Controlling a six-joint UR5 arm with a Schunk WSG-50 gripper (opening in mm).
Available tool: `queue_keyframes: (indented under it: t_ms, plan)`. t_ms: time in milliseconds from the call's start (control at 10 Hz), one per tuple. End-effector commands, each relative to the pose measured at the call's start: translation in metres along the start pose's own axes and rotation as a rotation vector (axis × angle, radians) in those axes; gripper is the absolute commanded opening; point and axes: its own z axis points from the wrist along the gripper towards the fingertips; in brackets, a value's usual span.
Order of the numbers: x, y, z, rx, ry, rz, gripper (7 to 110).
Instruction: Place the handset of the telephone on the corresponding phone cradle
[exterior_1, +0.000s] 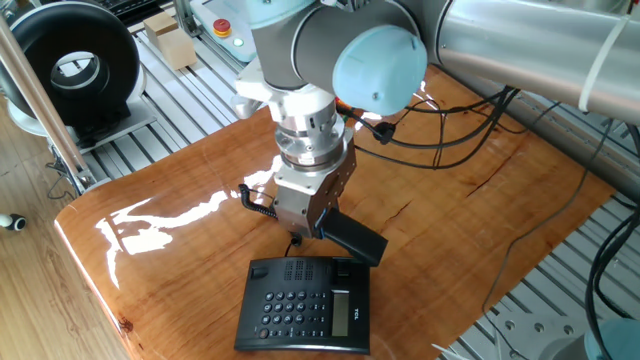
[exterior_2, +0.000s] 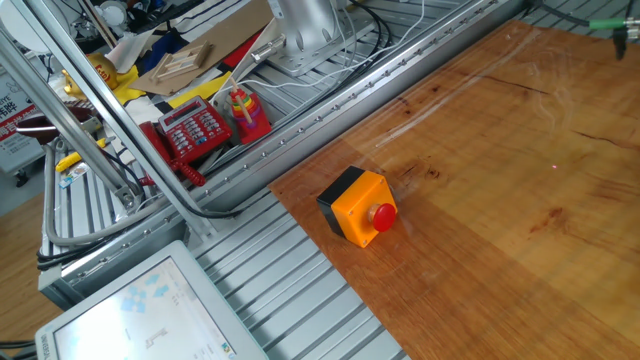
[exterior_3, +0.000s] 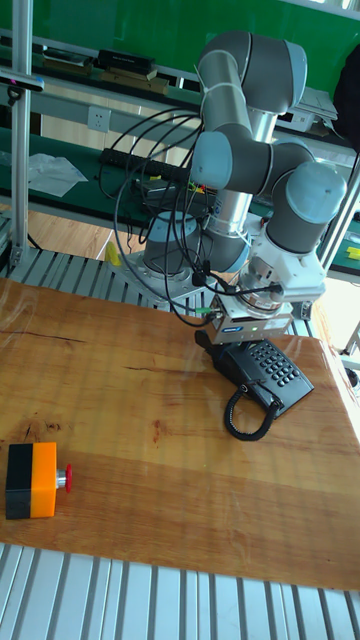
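The black telephone (exterior_1: 305, 305) lies near the front edge of the wooden table, keypad facing up. Its phone cradle (exterior_1: 303, 268) is the strip along the far side, with grille slots showing. My gripper (exterior_1: 310, 228) hangs just above and behind that strip, shut on the handset (exterior_1: 358, 240), a black bar sticking out to the right, tilted down. The coiled cord (exterior_1: 256, 200) trails off to the left. In the tall fixed view the gripper (exterior_3: 244, 338) sits right over the telephone (exterior_3: 272, 368), and the cord (exterior_3: 243, 412) loops in front of the base.
An orange box with a red button (exterior_2: 358, 207) stands near the table edge, also seen as the orange box (exterior_3: 30, 480). Black cables (exterior_1: 450, 120) cross the back of the table. A red phone (exterior_2: 195, 128) and clutter lie off the table on the metal frame.
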Motion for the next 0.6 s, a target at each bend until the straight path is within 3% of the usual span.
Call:
queue_keyframes:
  t_ms: [0, 300, 500]
  plan:
    - [-0.0005, 0.0032, -0.0131, -0.033, -0.007, -0.006, 7]
    - [-0.0011, 0.0074, -0.0142, -0.043, -0.014, -0.025, 7]
    - [-0.0086, 0.0095, -0.0168, -0.026, -0.069, -0.115, 7]
